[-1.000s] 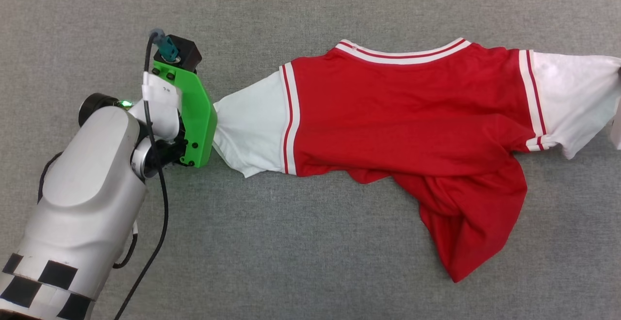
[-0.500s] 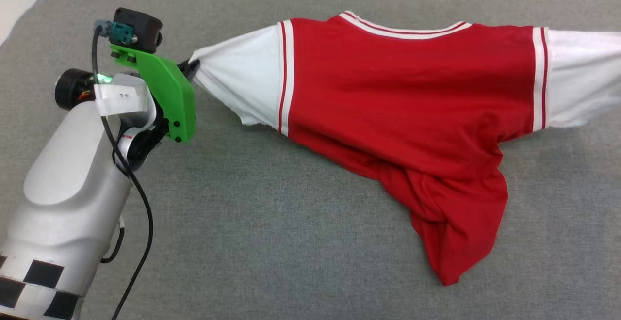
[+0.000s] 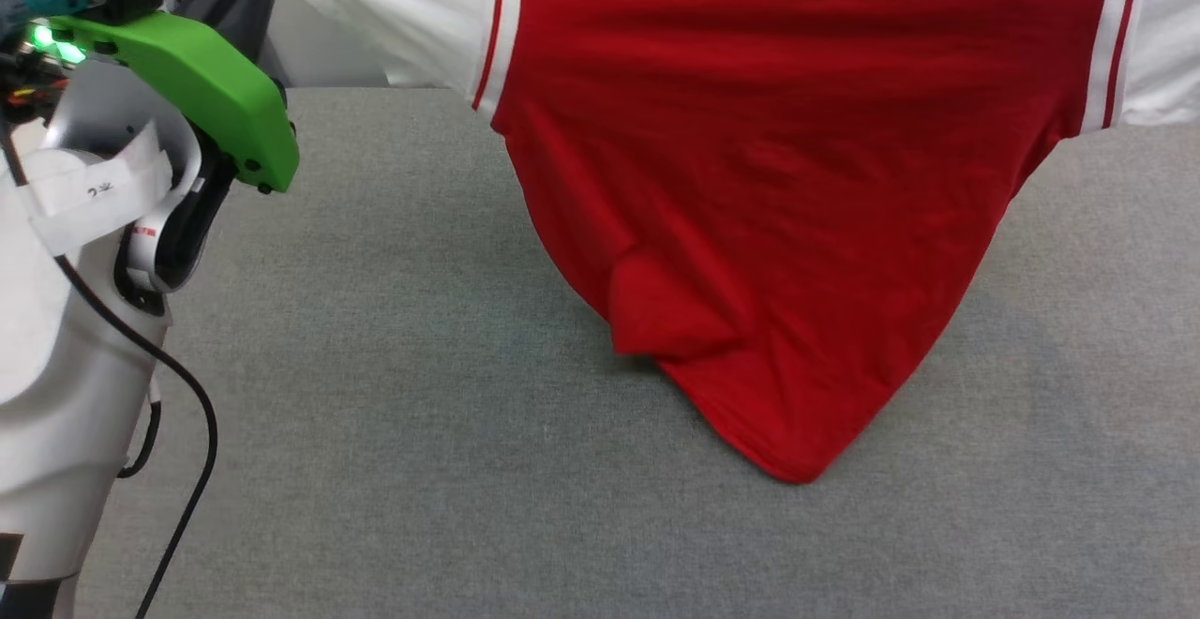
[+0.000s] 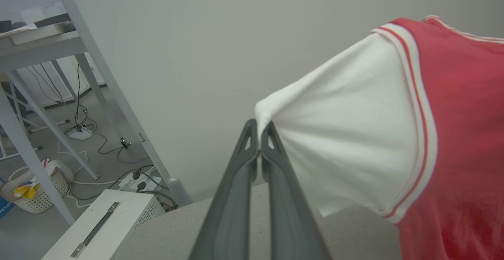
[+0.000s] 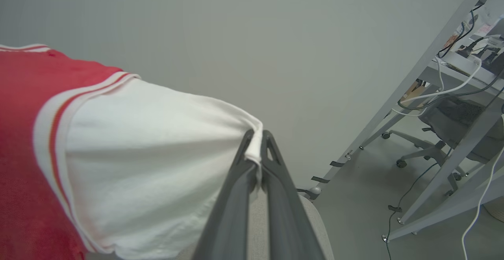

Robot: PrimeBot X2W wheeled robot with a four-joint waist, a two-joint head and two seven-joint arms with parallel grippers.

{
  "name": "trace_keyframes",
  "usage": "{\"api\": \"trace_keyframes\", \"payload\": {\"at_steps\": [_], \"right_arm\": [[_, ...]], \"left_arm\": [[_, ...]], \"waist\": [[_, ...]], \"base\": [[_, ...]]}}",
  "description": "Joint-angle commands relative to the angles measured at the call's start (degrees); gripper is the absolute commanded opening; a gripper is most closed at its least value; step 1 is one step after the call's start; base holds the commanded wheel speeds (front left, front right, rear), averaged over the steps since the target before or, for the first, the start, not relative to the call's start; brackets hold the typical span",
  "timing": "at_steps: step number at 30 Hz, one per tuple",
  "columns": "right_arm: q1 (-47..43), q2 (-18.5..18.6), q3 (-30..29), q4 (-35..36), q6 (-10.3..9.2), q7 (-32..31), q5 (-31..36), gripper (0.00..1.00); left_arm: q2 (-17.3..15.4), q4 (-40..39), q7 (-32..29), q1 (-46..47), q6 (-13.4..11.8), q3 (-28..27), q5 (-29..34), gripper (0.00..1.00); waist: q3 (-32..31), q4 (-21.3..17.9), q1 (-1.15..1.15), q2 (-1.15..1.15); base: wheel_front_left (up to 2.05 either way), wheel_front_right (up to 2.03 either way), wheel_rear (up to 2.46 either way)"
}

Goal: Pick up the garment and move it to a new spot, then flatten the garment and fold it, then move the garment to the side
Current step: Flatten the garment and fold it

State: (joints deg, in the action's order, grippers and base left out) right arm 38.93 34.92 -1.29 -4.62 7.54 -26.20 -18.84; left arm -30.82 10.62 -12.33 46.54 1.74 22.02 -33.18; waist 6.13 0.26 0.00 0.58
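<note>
Left gripper (image 4: 259, 128) clamped on left sleeve (image 4: 346, 134) cuff. Garment (image 3: 778, 178) hangs stretched mid-air, hem point apparently brushing the grey table (image 3: 375, 413). Right gripper (image 5: 258, 136) clamped on right sleeve (image 5: 149, 153) cuff. We'd raise both ends level with even tension and clear the hem before carrying. Thin limp knit, ribbed striped trim, one lower corner tucked under; felt-like tabletop.

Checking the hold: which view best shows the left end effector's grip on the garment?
Left wrist view: the left end effector pinches the garment by a sleeve tip. The head view crops that pinch at its top edge; the right wrist view shows the right end effector pinching the other sleeve.
</note>
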Motion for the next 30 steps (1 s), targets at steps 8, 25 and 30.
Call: {"api": "trace_keyframes", "payload": {"at_steps": [8,25,30], "right_arm": [[1.12,1.81,1.33,3.12,-0.05,2.15,-1.03,0.0],[21.55,-0.12,2.79,-2.75,-0.05,5.8,-0.91,0.0],[31.32,-4.77,1.33,-11.73,-0.05,12.09,1.77,0.0]], "left_arm": [[-3.86,-7.9,1.32,-2.27,-2.48,-3.73,0.09,0.0],[-10.38,-6.79,-3.03,15.27,0.13,-8.52,-0.82,0.0],[-10.61,-0.08,-2.33,25.66,2.25,-8.7,-0.4,0.0]], "waist": [[-2.26,-0.61,0.0,-0.58],[14.43,-3.37,0.0,-0.58],[20.6,-4.38,0.0,-0.58]], "base": [[0.0,0.0,0.0],[0.0,0.0,0.0],[0.0,0.0,0.0]]}}
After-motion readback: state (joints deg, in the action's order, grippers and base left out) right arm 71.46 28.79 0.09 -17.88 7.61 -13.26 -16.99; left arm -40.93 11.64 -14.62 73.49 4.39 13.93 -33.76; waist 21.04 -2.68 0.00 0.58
